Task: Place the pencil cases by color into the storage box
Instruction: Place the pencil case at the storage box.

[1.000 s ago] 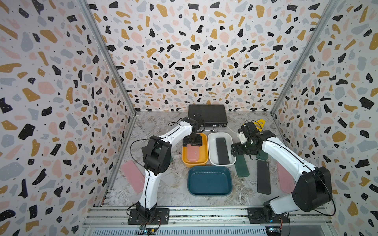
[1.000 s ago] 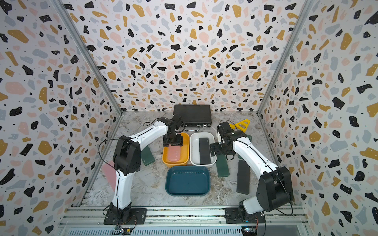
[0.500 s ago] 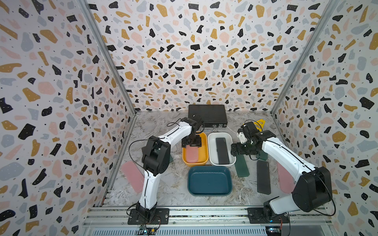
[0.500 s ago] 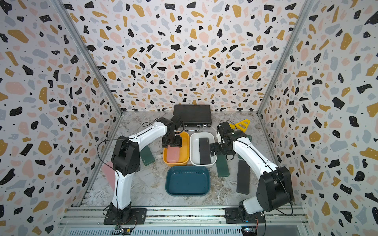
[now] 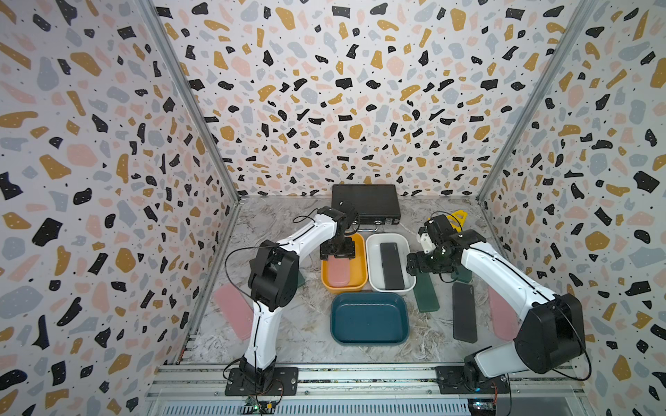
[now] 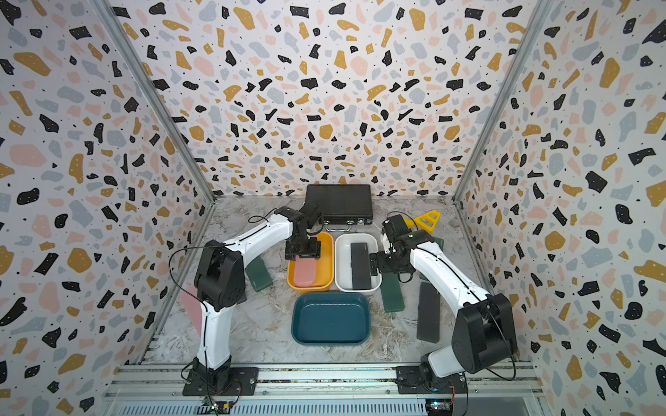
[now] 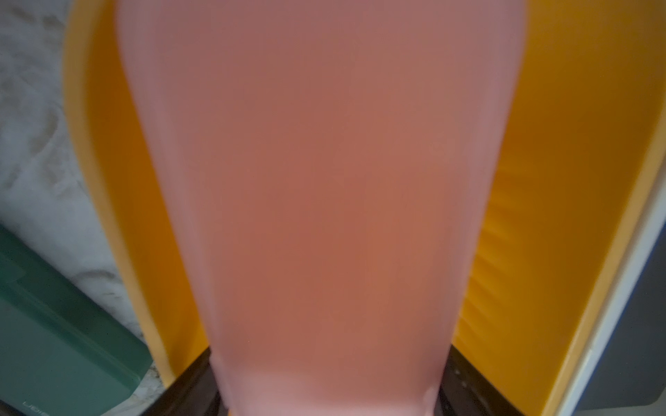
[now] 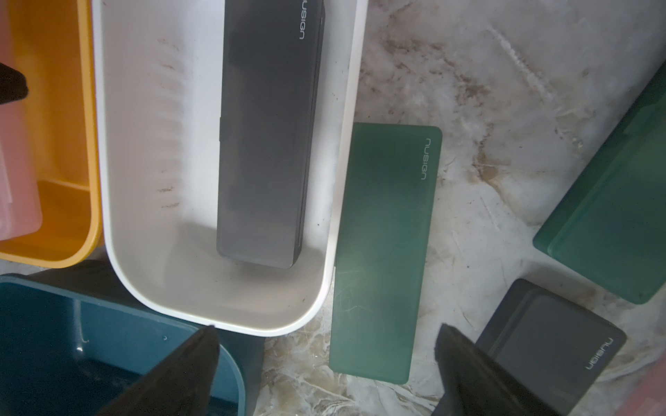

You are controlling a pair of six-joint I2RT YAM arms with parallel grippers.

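Top views: left hand [image 5: 337, 252] tight on pink case [image 5: 338, 272] in yellow tub [image 5: 361, 277]; black case [image 5: 392, 266] in white tub [image 5: 385, 236]; right hand [image 5: 412, 264] apart.

A robot lab booth: terrazzo-print walls [image 5: 342, 90], aluminium base rail [image 5: 360, 376], marble-look tabletop [image 5: 302, 335].

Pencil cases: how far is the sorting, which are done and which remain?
Done: one black case lies in the white tub. In hand: the left gripper holds a pink case inside the yellow tub; the right gripper hovers open over a green case. Left on the table: three green cases, two more black cases, two pink cases; the blue tub is empty.
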